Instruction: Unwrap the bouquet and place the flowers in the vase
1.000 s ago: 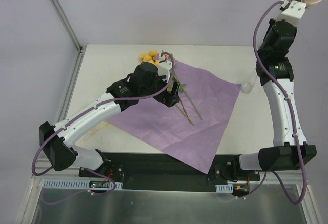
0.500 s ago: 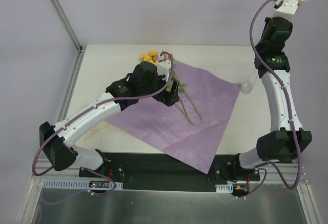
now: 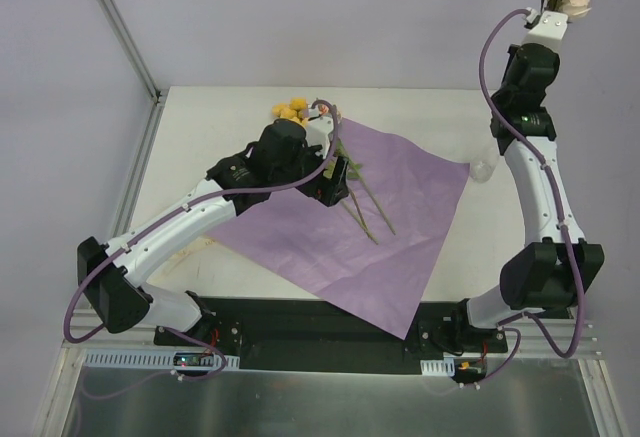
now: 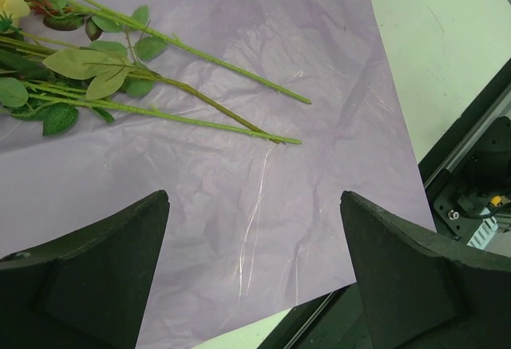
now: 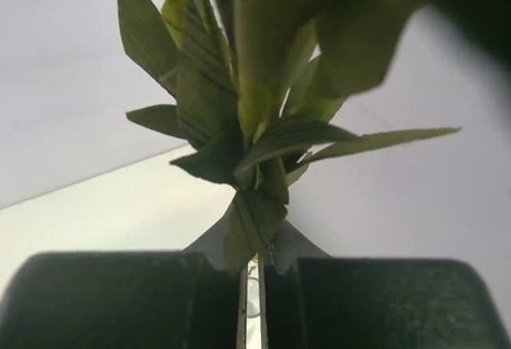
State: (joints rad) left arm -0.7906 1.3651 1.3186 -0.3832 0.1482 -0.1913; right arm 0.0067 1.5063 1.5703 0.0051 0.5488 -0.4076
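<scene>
Overhead, my right jaws clamp a few flowers point(image 3: 575, 4) tight; my left jaws gape wide above the purple paper point(image 4: 319, 85), where loose leafy stems point(image 4: 88, 63) lie.

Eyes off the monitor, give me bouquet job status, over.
Left gripper open over purple paper, loose stems lying there. Right gripper shut on flower bunch, held high, apart from vase. Nothing seen in the way.

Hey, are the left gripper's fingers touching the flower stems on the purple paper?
Apart. Left wrist view shows bare purple paper between the open fingers and the stems.
</scene>
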